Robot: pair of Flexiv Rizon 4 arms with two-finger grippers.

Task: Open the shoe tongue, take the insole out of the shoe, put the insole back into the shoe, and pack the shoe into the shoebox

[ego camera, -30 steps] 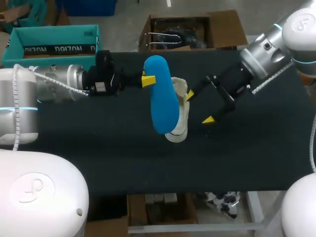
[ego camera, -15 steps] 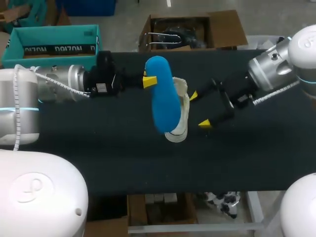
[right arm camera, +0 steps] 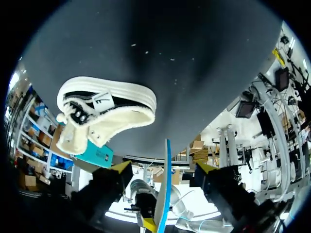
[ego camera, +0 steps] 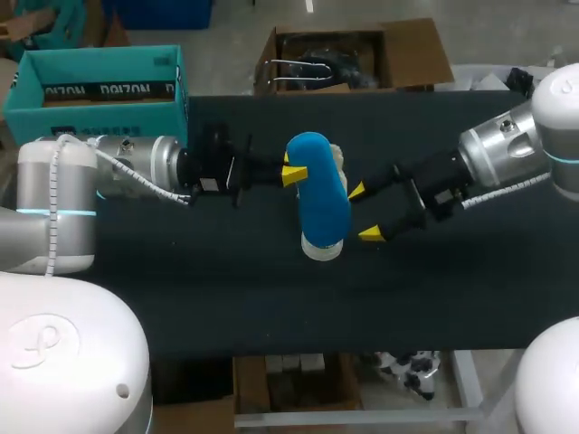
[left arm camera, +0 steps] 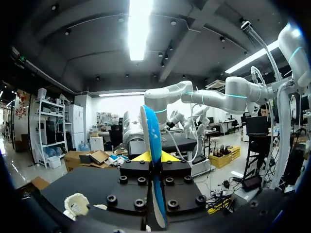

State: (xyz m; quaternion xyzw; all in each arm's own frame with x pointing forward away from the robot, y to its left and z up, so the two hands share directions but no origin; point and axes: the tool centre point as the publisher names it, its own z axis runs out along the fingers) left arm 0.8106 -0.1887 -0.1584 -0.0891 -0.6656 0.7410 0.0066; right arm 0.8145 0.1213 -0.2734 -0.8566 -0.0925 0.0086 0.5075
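My left gripper (ego camera: 294, 172) is shut on the upper edge of a blue insole (ego camera: 323, 199), which hangs over the white shoe (ego camera: 323, 246) at mid-table. In the left wrist view the insole (left arm camera: 152, 141) stands edge-on, pinched in the gripper (left arm camera: 153, 156). My right gripper (ego camera: 364, 212) is open just right of the insole, one finger on each side of its edge. From the right wrist the insole (right arm camera: 165, 179) shows as a thin blue line in the gap of the gripper (right arm camera: 163, 169), with the shoe (right arm camera: 107, 111) standing upright beyond, fleece lining showing. The teal shoebox (ego camera: 99, 77) stands at the far left.
The black table (ego camera: 226, 289) stretches in front of the shoe and to both sides. An open cardboard box (ego camera: 353, 54) stands behind the table's far edge.
My left arm has carried the insole to the right, over the shoe. My right gripper has swung in to the insole's edge, and its fingers have drawn slightly closer together.
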